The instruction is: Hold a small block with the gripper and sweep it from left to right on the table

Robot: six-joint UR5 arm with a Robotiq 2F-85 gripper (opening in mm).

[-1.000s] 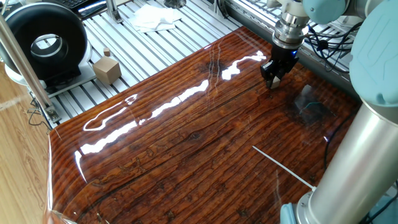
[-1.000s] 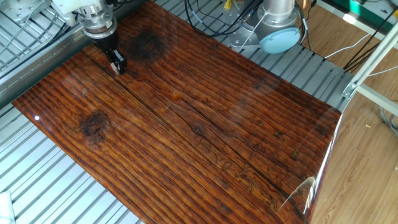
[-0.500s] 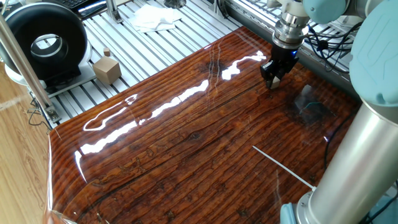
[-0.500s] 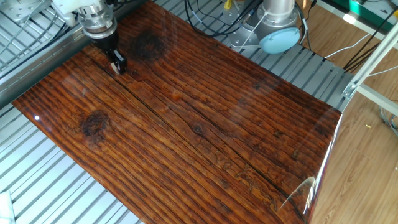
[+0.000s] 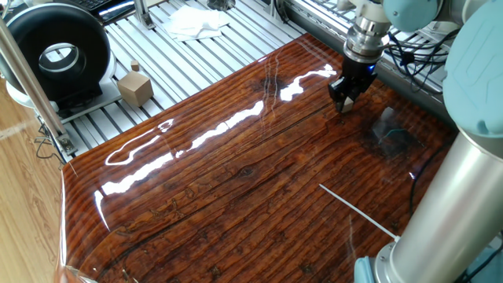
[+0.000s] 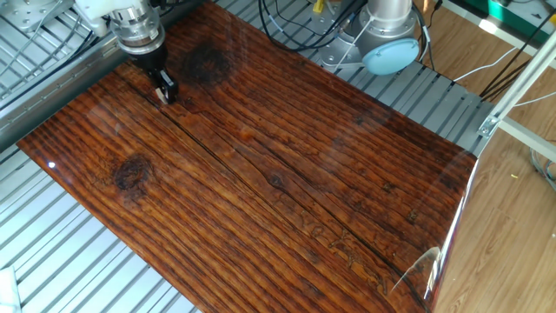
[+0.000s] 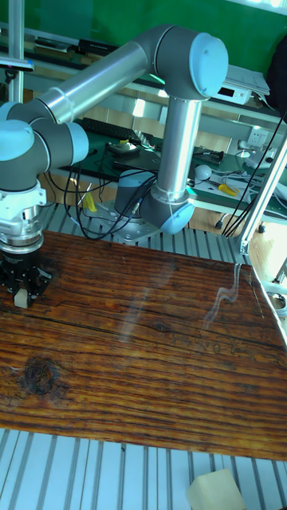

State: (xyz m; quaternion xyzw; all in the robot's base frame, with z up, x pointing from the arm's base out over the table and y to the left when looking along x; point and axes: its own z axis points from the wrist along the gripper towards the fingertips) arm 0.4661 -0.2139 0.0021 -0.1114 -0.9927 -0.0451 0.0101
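The black gripper (image 5: 342,102) points straight down near one far corner of the glossy reddish-brown table (image 5: 236,181). In the tall fixed view it is at the table's left end, with its fingertips at the surface. It is shut on the small block (image 7: 20,298), a tiny pale tan cube pinched between the fingertips. The other fixed view shows the gripper (image 6: 163,90) at the upper left with the small block (image 6: 162,94) as a pale speck at its tip. In the first fixed view the block shows as a small pale piece between the fingertips.
A larger tan cube with a tiny one behind it sits on the slatted aluminium frame beside a black round device (image 5: 55,51) and a white cloth (image 5: 196,22). The arm's base (image 6: 387,43) and cables stand behind the table. A pale tan piece (image 7: 215,490) lies on the front slats.
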